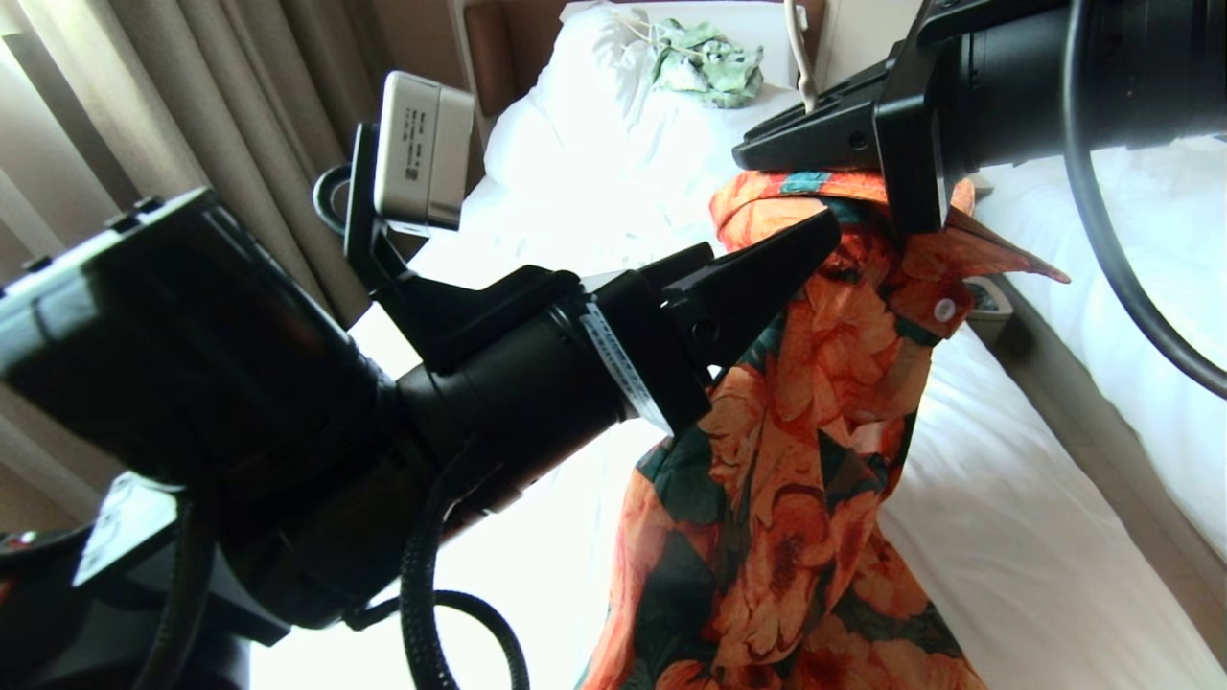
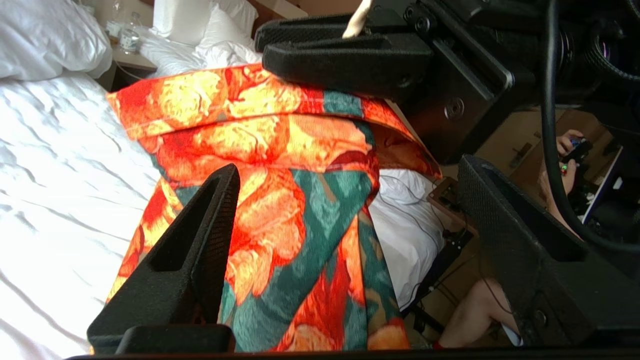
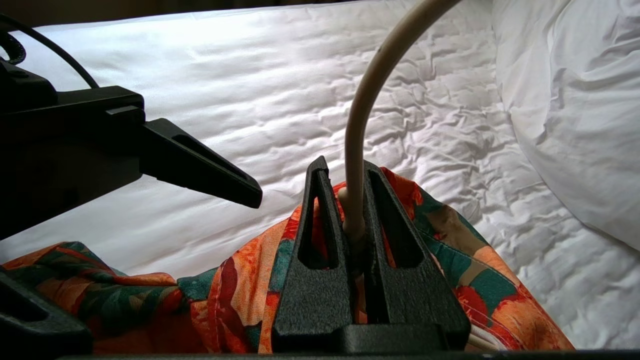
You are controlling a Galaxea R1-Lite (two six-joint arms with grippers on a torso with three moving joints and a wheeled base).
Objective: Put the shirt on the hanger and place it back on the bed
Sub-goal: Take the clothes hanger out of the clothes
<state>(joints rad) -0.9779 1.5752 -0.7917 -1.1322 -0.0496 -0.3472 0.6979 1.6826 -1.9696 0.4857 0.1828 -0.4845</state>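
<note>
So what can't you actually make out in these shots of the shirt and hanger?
- The hanger: only its hook stem shows in the right wrist view; the shirt hides its shoulders, and the frame edge cuts off the hook top.
- Shirt hem: cut off by the head view's lower edge.
- The bed: the left gripper, open, and its arm hide much of it in the head view.
- The right gripper, shut on the hanger, hides the collar's middle.

The shirt [image 1: 815, 460] hangs right of the frame's centre over the bed [image 1: 1007, 537]; the left gripper [image 1: 767, 278] lies left of it, the right gripper [image 1: 815, 134] above it, at upper right
</note>
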